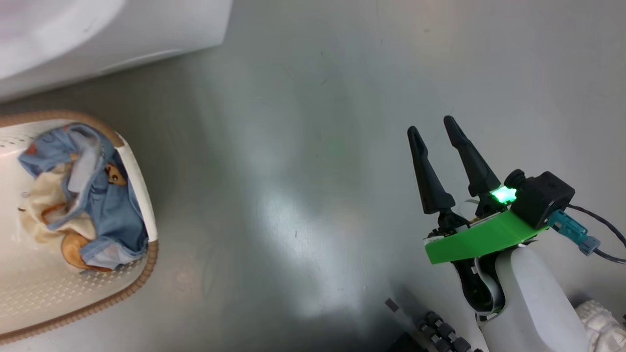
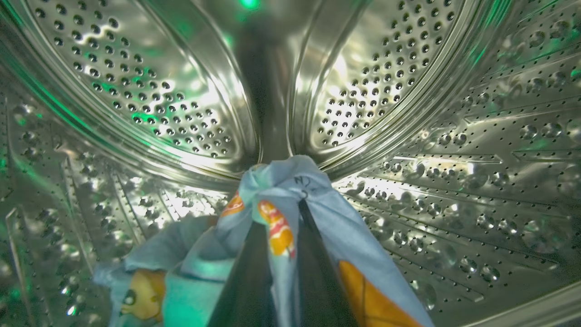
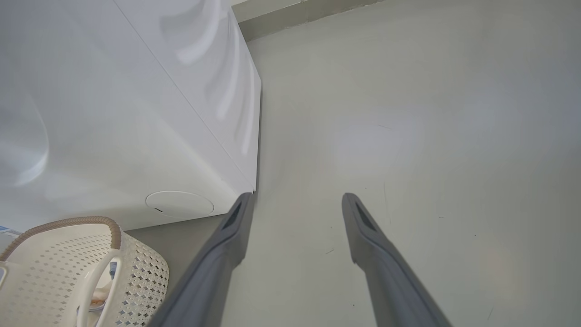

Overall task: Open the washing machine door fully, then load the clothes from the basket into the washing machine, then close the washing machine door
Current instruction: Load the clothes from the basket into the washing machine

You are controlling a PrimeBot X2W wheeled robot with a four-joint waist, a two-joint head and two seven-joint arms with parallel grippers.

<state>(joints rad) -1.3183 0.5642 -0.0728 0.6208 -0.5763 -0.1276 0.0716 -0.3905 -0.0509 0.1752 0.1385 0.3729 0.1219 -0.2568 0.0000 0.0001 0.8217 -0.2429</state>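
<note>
Deep inside the washing machine's steel drum, my left gripper is shut on a light blue piece of the clothes with orange figures, which drapes over both fingers. More clothes, blue and cream, lie bunched in the basket at the left of the head view. The basket stands against the washing machine, near its round flap. My right gripper hovers open over bare floor, fingers spread with nothing between them. The washing machine door is out of view.
Grey glossy floor stretches between the basket and my right arm. A corner of the white machine shows at the top left of the head view. Dark robot base parts sit at the bottom.
</note>
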